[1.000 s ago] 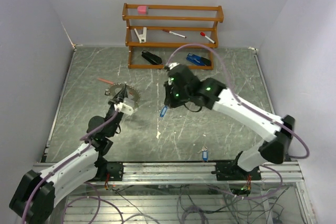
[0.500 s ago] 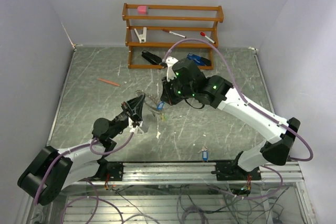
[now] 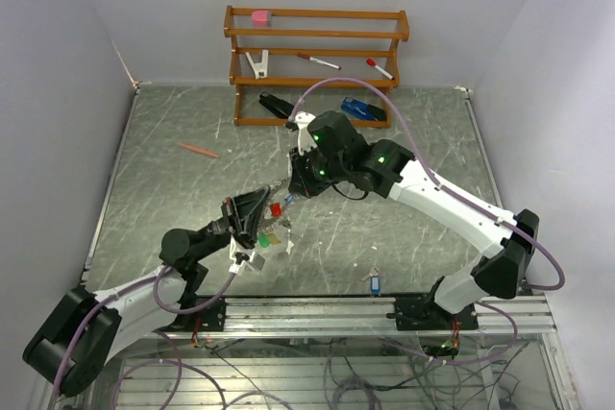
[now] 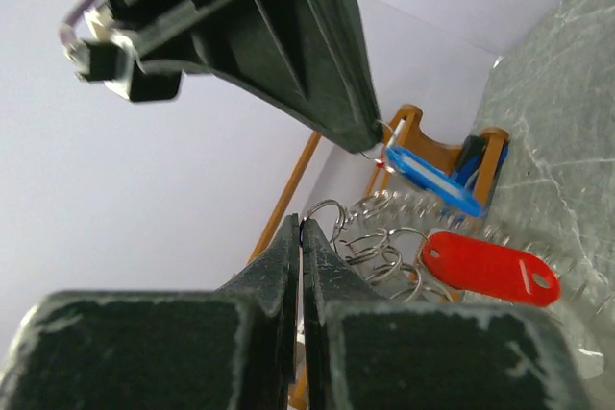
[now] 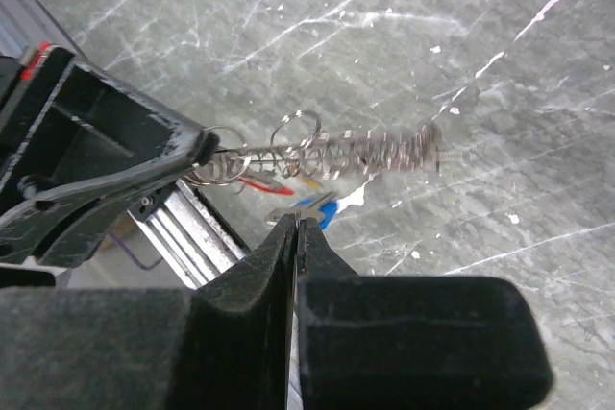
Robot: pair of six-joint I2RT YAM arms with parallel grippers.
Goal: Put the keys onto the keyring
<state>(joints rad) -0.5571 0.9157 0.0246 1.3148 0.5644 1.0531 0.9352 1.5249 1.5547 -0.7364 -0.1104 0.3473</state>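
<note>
Silvery keyring (image 5: 356, 153) is clamped edge-on in the closed left gripper (image 4: 301, 229), its long axis crosswise just ahead of the right gripper (image 5: 296, 223). A blue-tagged key (image 4: 432, 180) is pinched there between closed fingers.

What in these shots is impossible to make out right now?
Left wrist view: whether the blue-tagged key held by the right claw is threaded onto the keyring; the junction is blurred.
Right wrist view: most of that key, behind the claw's own fingers.
Top view: how the left claw grips the keyring, too small.
Top view: the spare key by the rail, too small for detail.
</note>
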